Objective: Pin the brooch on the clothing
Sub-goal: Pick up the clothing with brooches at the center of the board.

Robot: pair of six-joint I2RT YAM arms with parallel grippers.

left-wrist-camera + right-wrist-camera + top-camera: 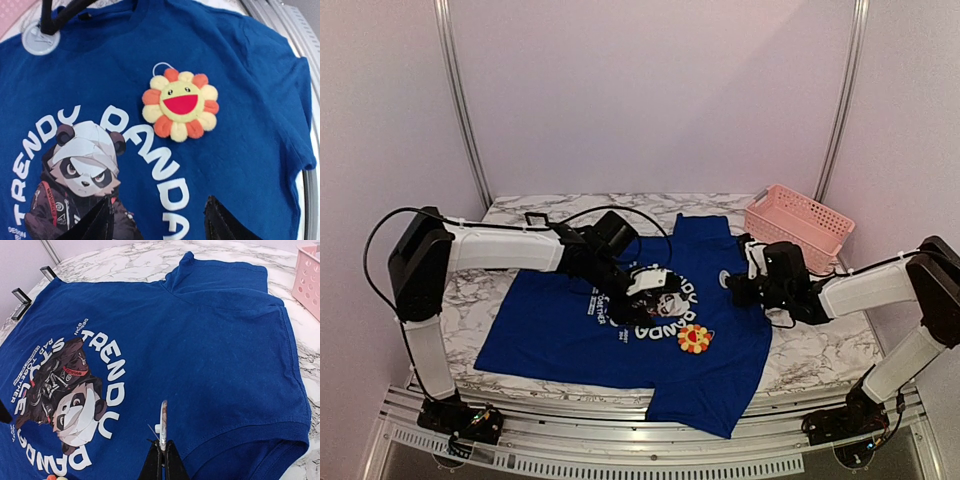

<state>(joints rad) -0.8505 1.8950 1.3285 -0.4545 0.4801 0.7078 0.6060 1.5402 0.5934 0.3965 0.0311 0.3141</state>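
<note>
Left gripper [159,202] is hovering over the blue T-shirt [250,75], jaws half open, gripping nothing. Brooch [180,104] is lying on the shirt, at 5 o'clock from the panda print [658,295] in the top view. Right gripper [162,450] is pinching 1 thin grey disc [163,422] with closed jaws.

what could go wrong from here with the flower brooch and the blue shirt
1. The plush yellow-and-orange flower brooch lies unheld on the royal blue panda T-shirt; the open left gripper could nudge it aside.
2. The shut right gripper pinches a small thin silver disc by its edge; it may slip.
</note>
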